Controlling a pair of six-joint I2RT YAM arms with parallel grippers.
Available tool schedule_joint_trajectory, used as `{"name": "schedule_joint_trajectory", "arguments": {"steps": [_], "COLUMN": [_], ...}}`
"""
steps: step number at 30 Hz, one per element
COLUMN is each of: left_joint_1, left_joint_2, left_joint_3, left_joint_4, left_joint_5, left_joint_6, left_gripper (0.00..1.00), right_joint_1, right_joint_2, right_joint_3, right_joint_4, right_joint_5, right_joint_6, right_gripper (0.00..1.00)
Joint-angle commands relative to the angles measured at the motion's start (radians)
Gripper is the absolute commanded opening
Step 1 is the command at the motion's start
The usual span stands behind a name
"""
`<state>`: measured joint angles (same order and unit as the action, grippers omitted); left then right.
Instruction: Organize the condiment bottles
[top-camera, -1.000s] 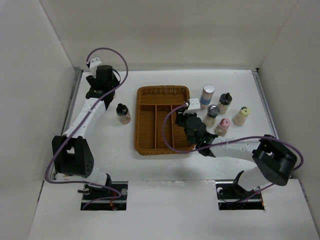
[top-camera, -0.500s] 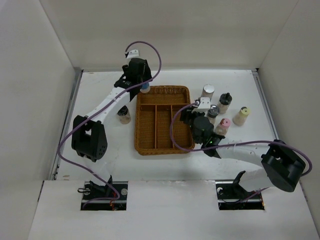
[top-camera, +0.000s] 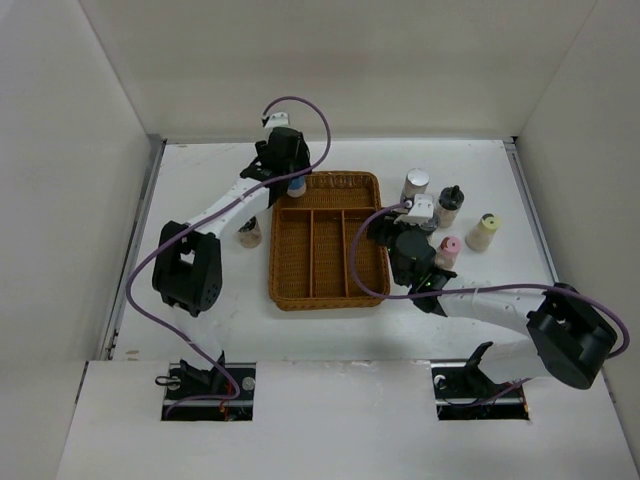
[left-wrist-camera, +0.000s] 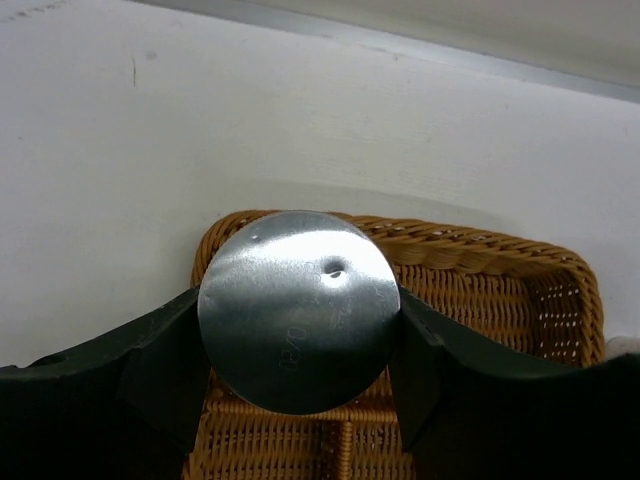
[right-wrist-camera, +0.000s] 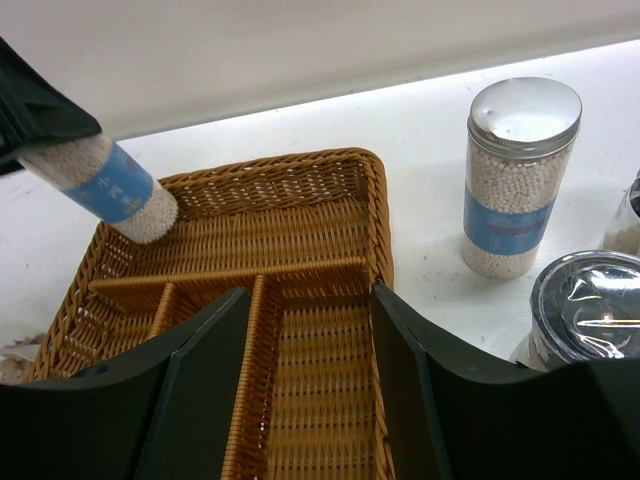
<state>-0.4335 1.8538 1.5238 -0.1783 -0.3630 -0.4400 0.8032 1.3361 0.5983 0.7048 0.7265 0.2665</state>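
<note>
Left gripper (left-wrist-camera: 298, 345) is clamped on the upper end of a jar (right-wrist-camera: 112, 188), tilted into the far compartment of the tray (right-wrist-camera: 372, 215). Right gripper (right-wrist-camera: 308, 380) stands apart, empty. Jar is probably rigid, light and smooth-walled; grip across the label

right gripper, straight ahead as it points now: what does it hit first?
The right gripper would probably meet the wicker tray first, in its right-hand long compartment; depth unclear.
</note>
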Motion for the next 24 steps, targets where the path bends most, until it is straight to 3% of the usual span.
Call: {"name": "schedule_joint_trajectory", "arguments": {"steps": [1, 7, 14, 15, 24], "left_joint_1": [-0.014, -0.017, -0.026, -0.027, -0.006], "left_joint_2": [-0.013, -0.013, -0.039, -0.047, -0.155], "left_joint_3": [-0.045, -0.119, -0.137, -0.137, -0.155], "left_joint_4": [0.111, 0.149, 0.165, 0.166, 0.189], "left_joint_5": [-0.017, -0.019, -0.03, -0.045, -0.086], "left_joint_6": [0.0, -0.012, -0.003, 0.0, 0.004], "left_gripper": [0.39, 0.45, 0.88, 0.98, 1.0], "right_joint_1": [-0.009, -0.011, -0.011, -0.011, -0.011], "right_joint_2": [-0.017, -0.015, -0.018, -0.021, -0.025], "right_joint_3": [-0.002, -0.003, -0.003, -0.003, -0.006], "right_joint_4": [0.05, 0.053, 0.05, 0.048, 0.051], "right_joint_5": [-0.006, -0.009, -0.01, -0.012, -0.019], "right_joint_6": [0.016, 0.016, 0.016, 0.016, 0.016], "right_gripper": [0.6, 0.62, 0.72, 0.74, 0.75]}}
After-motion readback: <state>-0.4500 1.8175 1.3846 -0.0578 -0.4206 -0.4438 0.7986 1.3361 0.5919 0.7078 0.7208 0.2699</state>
